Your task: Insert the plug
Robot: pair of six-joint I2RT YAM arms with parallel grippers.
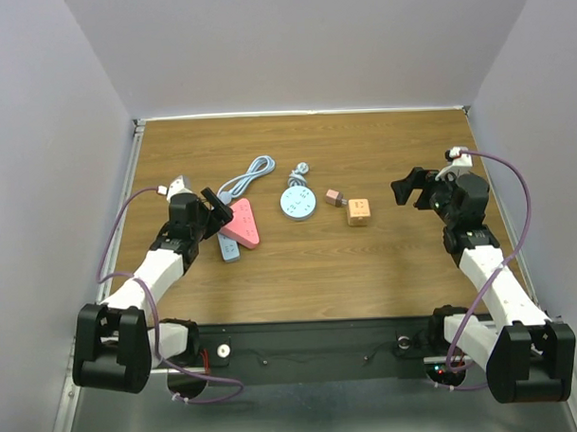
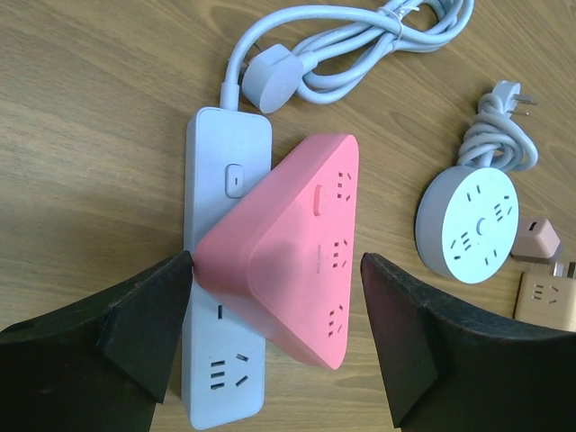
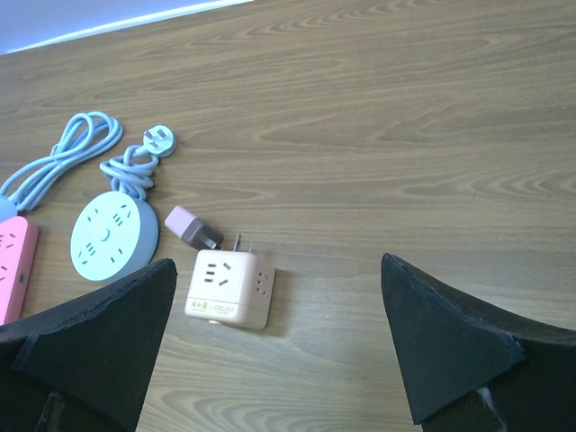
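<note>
A small pink plug (image 1: 334, 196) lies on the wooden table beside a beige cube adapter (image 1: 358, 212); both show in the right wrist view, the plug (image 3: 189, 227) and the cube (image 3: 229, 288). A round pale-blue socket (image 1: 297, 203) with a coiled cord lies left of them. A pink triangular power strip (image 2: 297, 252) lies across a grey strip (image 2: 225, 297). My left gripper (image 2: 277, 279) is open and straddles the pink strip; its left finger touches the strip's corner. My right gripper (image 3: 277, 270) is open and empty, to the right of the cube.
The grey strip's cord and plug (image 2: 270, 81) lie coiled behind it. The round socket (image 2: 468, 225) is right of the pink strip. White walls enclose the table at the left, back and right.
</note>
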